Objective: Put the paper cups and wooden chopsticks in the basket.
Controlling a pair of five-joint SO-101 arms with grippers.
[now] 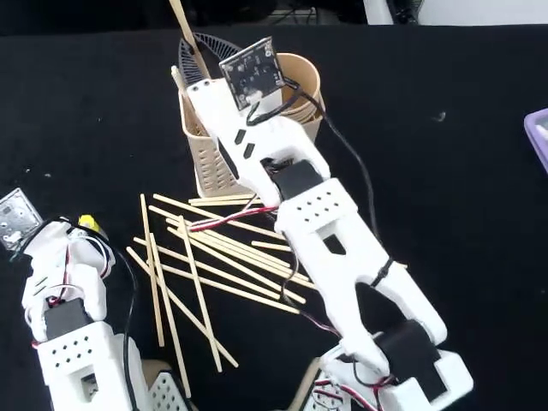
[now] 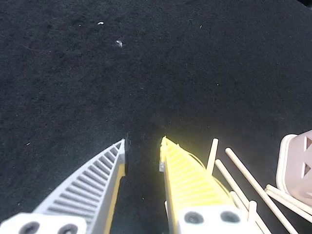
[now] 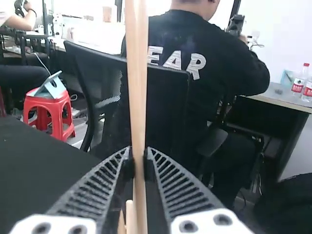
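My right gripper [image 1: 195, 53] hangs over a beige perforated basket [image 1: 210, 167] at the back of the black table, shut on one wooden chopstick [image 1: 182, 26] that points up. In the right wrist view the same chopstick [image 3: 136, 87] stands clamped in the gripper [image 3: 139, 153]. Brown paper cups [image 1: 304, 86], nested, sit inside the basket, partly hidden by the arm. Several loose chopsticks [image 1: 214, 257] lie scattered on the table in front of the basket. My left gripper [image 1: 86, 224] rests low at the left, open and empty [image 2: 144, 144], with chopsticks [image 2: 243, 180] just beside its yellow finger.
A purple object [image 1: 538, 133] pokes in at the right edge. Beige and grey pieces [image 1: 163, 390] lie between the arm bases at the front edge. A basket corner [image 2: 297, 165] shows in the left wrist view. A red cable [image 1: 227, 218] crosses the chopstick pile.
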